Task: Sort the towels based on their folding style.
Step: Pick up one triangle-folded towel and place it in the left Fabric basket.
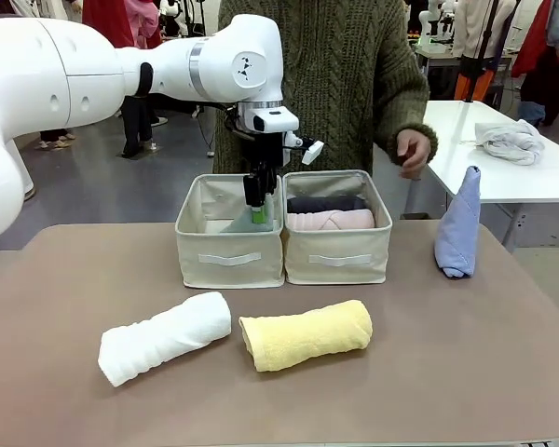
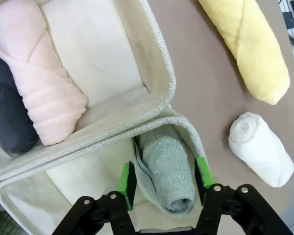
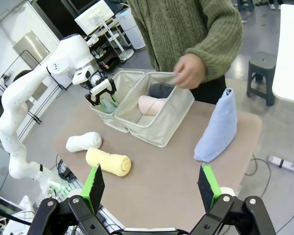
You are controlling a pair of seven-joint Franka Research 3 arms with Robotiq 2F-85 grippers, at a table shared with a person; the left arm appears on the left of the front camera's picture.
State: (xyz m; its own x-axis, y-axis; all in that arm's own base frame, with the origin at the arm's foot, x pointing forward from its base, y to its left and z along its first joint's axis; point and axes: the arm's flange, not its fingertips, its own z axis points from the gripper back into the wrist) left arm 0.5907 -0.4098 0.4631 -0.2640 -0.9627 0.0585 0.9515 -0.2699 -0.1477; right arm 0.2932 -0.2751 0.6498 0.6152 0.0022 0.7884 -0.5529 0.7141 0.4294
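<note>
The brown table point(image 1: 503, 372) is carrying two beige bins side by side toward its far edge, and a person is standing beyond them.

In the front view, the left gripper point(image 1: 257, 212) is reaching down into the left bin point(image 1: 228, 256). The right bin point(image 1: 340, 259) is holding the pink towel point(image 1: 331, 221) and the dark grey towel point(image 1: 324, 203). The white towel point(image 1: 165, 337) and the yellow towel point(image 1: 306, 334) are lying toward the near edge. The periwinkle towel point(image 1: 459, 226) is standing upright by the right edge.

In the left wrist view, the jaws are standing apart, straddling the pale teal towel point(image 2: 166, 171). It is lying in the left bin's corner beside the right bin. To do this release well, the gripper should probably lift straight up. Keeping both pads clear of the terry should stop the fold being dragged open.

In the right wrist view, the right gripper point(image 3: 152, 182) is hovering above the table, jaws wide apart and empty.
</note>
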